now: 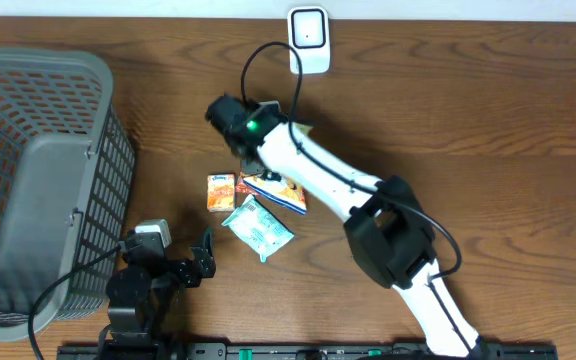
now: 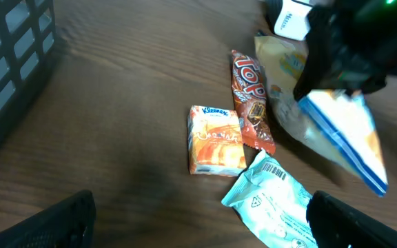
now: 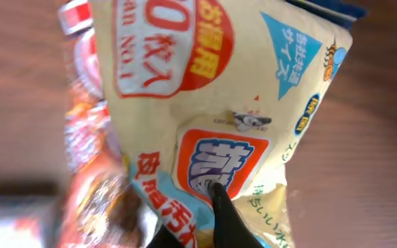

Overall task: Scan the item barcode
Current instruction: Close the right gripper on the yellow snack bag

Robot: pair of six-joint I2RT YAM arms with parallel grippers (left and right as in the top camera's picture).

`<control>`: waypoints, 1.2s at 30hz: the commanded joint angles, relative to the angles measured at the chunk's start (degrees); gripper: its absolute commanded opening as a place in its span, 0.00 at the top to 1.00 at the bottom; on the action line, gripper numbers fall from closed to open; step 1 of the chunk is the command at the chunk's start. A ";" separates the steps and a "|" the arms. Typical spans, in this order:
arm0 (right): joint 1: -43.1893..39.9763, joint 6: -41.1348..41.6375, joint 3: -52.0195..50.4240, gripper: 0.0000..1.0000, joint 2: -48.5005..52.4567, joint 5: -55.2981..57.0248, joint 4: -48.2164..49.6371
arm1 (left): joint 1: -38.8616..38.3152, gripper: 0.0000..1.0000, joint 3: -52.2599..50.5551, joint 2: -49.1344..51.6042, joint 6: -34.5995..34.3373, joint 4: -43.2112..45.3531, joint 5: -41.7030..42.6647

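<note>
My right gripper [image 1: 256, 165] is shut on a cream packet [image 3: 212, 89] with red and blue Japanese print. One black finger [image 3: 227, 215] presses on the packet's face, which fills the right wrist view. In the left wrist view the same packet [image 2: 336, 131] shows a blue edge and hangs tilted under the black right gripper [image 2: 350, 55]. The white barcode scanner [image 1: 308, 40] stands at the table's far edge. My left gripper [image 1: 204, 258] is open near the front edge with nothing between its fingers [image 2: 60, 220].
An orange Kleenex pack [image 2: 214, 140], a brown Top chocolate bar [image 2: 250, 100] and a teal packet [image 2: 281, 203] lie on the wooden table beside the held packet. A grey plastic basket [image 1: 28, 170] fills the left side.
</note>
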 commanded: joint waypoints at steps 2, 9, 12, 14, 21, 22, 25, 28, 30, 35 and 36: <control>-5.64 -15.17 3.54 0.99 -2.21 -31.61 -3.04 | -0.17 0.02 -0.81 -0.04 -0.55 -0.98 0.50; -15.02 -46.10 3.50 0.99 -2.25 -68.98 -15.96 | -0.17 0.02 -0.81 -0.04 -0.55 -0.98 0.50; -17.31 -53.66 3.50 0.99 -2.25 -76.26 -21.90 | -0.17 0.02 -0.81 -0.04 -0.55 -0.98 0.50; -18.14 -55.89 3.50 0.99 -2.25 -79.54 -24.48 | -0.17 0.02 -0.81 -0.02 -0.55 -0.98 0.50; -18.49 -57.16 3.50 0.99 -2.25 -87.71 -32.06 | -0.17 0.02 -0.81 -0.04 -0.55 -0.98 0.50; -18.36 -58.29 3.50 0.99 -2.27 -88.56 -33.09 | -0.17 0.02 -0.81 -0.02 -0.55 -0.98 0.50; -17.97 -63.21 3.48 0.99 -2.27 -89.39 -33.97 | -0.17 0.02 -0.81 -0.02 -0.55 -0.98 0.50; -17.42 -66.23 3.48 0.99 -2.27 -89.50 -33.97 | -0.17 0.02 -0.81 -0.04 -0.55 -0.98 0.50; -17.00 -67.73 3.48 0.99 -2.36 -89.44 -33.97 | -0.17 0.02 -0.81 -0.04 -0.55 -0.98 0.50; -16.63 -70.29 2.51 0.99 -3.37 -88.08 -33.97 | -0.17 0.02 -0.81 -0.04 -0.55 -0.98 0.50; -16.63 -70.79 1.86 0.99 -3.74 -87.41 -33.97 | -0.17 0.02 -0.81 -0.02 -0.55 -0.98 0.50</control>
